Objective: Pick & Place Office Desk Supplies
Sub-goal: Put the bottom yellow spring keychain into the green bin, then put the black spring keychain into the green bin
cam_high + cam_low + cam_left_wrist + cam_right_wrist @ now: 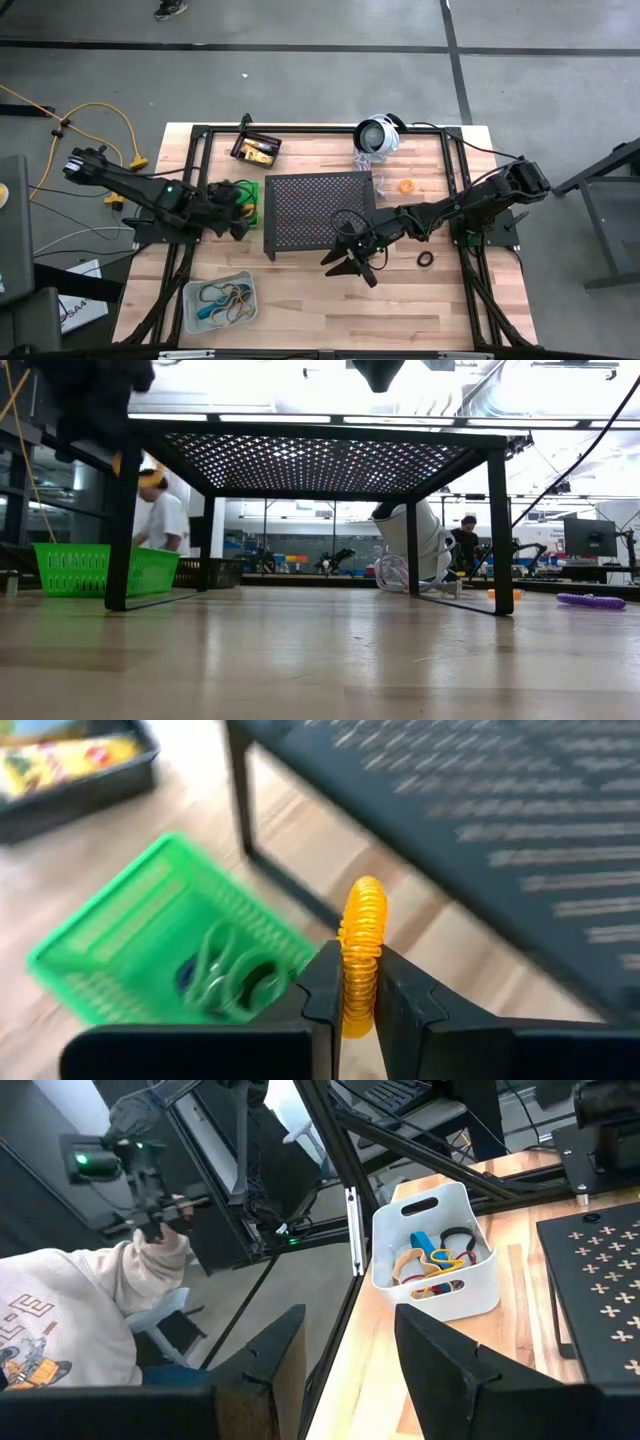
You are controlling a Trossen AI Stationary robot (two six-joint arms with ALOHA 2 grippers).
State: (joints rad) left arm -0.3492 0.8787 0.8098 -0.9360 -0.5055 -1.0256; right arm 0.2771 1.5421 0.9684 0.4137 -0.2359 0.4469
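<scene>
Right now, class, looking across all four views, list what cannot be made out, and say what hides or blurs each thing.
- Green bin: in the high view the left hand, shut on an orange coil loop, covers most of it.
- Green bin's contents: blurred in the left wrist view.
- Black bin: contents too small in the high view, cut off in the left wrist view.
- Purple loop: far and low in the low view; shape unclear.
- Right hand: open, empty.

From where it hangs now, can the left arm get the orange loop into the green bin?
Probably yes. The left tool is shut on the orange loop and the green bin lies open-topped just ahead, beside the stand, with nothing between them.
</scene>
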